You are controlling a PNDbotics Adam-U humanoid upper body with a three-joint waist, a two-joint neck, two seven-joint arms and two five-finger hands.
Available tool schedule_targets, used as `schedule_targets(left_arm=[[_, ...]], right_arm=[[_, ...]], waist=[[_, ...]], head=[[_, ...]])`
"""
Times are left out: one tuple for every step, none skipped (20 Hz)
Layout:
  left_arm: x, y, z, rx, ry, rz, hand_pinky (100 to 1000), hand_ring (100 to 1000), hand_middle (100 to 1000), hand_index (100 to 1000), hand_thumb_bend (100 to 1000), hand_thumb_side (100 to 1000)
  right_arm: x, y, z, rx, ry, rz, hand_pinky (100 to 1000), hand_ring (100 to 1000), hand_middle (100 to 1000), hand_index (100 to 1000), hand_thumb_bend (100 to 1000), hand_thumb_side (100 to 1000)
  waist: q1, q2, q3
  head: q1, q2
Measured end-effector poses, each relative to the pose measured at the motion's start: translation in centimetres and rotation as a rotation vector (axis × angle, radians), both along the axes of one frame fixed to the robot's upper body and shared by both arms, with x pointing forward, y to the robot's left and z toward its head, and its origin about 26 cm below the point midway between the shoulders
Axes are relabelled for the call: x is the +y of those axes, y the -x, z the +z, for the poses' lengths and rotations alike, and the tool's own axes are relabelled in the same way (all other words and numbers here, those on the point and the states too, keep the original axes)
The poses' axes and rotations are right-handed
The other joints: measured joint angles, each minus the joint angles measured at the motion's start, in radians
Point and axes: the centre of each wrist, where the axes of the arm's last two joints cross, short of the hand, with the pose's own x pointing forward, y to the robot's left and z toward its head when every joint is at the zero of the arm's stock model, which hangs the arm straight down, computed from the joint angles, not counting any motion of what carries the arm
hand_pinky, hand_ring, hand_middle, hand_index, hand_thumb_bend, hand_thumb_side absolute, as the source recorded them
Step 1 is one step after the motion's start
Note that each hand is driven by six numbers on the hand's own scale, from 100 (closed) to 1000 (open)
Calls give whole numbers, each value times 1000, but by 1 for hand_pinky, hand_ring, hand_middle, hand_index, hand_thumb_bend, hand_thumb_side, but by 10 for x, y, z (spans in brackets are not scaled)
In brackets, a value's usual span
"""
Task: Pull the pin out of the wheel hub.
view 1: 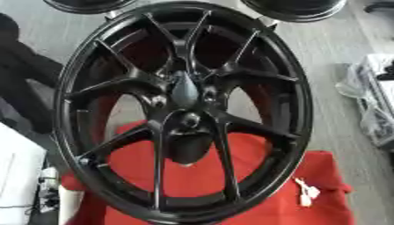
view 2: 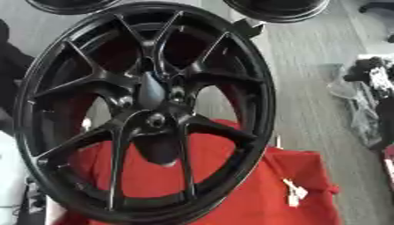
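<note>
We saw the black wheel hub [view 1: 184, 110] standing tilted over a red cloth [view 1: 261, 189]. A dark tapered pin [view 1: 184, 90] sat at its centre, in the centre bore [view 1: 189, 119]. No hand showed, so we couldn't tell finger state. We'd pinch the pin and draw it straight out along its axis.

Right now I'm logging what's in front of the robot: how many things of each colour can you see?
Black: 3, the big wheel and two dark round rims at the top
Red: 1, the cloth
White: 2, a small tag and a box at the lower left
Total: 6
</note>
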Motion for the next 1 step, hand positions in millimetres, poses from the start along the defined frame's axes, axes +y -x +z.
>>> schedule_targets(left_arm=[[-3,-1,-4,-6,28,0,741,808,796,835,219,879]], right_arm=[[0,0,0,-1,-3,0,945,636,592,658,100,596]], waist=[[-1,0,0]], head=[[2,0]])
